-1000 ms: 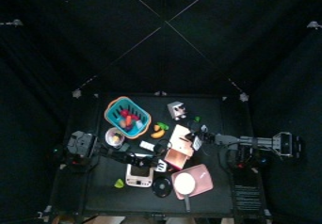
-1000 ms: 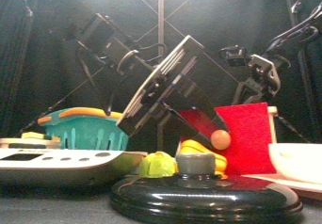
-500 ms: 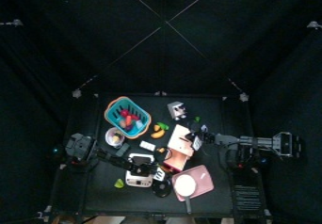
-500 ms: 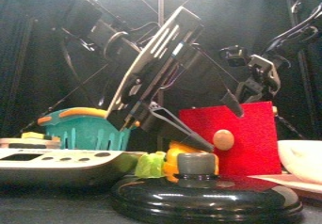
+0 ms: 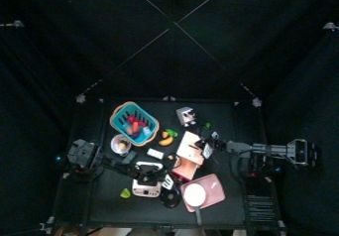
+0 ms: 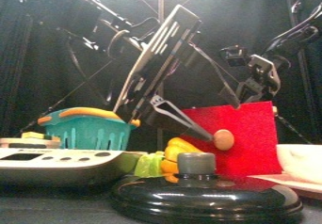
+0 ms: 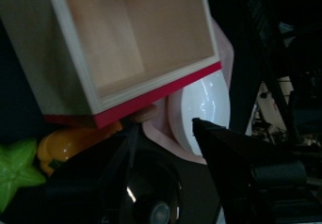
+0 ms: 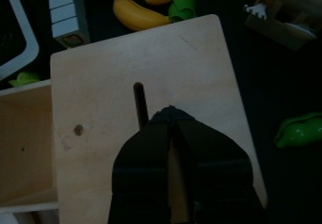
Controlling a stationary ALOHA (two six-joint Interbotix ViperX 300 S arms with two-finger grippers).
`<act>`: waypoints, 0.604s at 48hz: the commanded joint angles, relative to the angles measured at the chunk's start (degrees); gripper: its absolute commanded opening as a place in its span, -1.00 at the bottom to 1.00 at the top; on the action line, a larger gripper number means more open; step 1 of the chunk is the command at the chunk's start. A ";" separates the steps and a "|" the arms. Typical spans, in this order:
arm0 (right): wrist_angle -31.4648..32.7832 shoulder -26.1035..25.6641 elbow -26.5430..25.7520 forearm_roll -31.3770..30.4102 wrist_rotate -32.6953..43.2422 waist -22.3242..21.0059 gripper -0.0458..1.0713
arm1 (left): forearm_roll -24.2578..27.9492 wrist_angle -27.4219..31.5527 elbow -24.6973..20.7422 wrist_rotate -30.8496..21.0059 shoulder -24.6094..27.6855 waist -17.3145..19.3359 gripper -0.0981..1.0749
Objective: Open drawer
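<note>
The drawer box is pale wood with a red front (image 6: 239, 138) and a round wooden knob (image 6: 221, 139). In the top view it stands mid-table (image 5: 193, 153). The left wrist view shows the drawer (image 7: 126, 35) slid out, with its bare wooden inside showing above the red front edge. My left gripper (image 7: 170, 143) is open just in front of that red edge, and holds nothing. In the front view it (image 6: 189, 126) hangs slanted beside the knob. My right gripper (image 8: 176, 138) is shut, its tips pressed down on the box's flat wooden top (image 8: 113, 87).
A teal basket (image 6: 86, 129) and a grey scale (image 6: 56, 162) stand at the left. A black pot lid (image 6: 201, 195) lies at the front. A white bowl (image 6: 302, 160) on a pink plate is at the right. Yellow and green toy food (image 6: 176, 160) lies by the drawer.
The left arm has swung and its gripper has risen a little by the knob. The red drawer front has slid a little toward the left arm. The right gripper stays on the box top.
</note>
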 commanded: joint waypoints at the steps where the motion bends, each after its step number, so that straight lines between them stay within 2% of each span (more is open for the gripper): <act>1: 0.70 0.70 0.97 0.18 0.00 -0.26 -0.40 | 1.93 -1.05 -0.88 0.09 -2.99 0.44 0.65; 16: 0.79 0.70 0.88 0.18 0.00 -0.26 -0.40 | 5.19 -1.49 -0.53 0.35 -4.57 0.88 0.65; 29: 0.88 -0.97 -0.09 0.70 0.18 -0.09 -0.40 | 12.22 -1.49 1.76 0.53 -9.14 2.90 0.65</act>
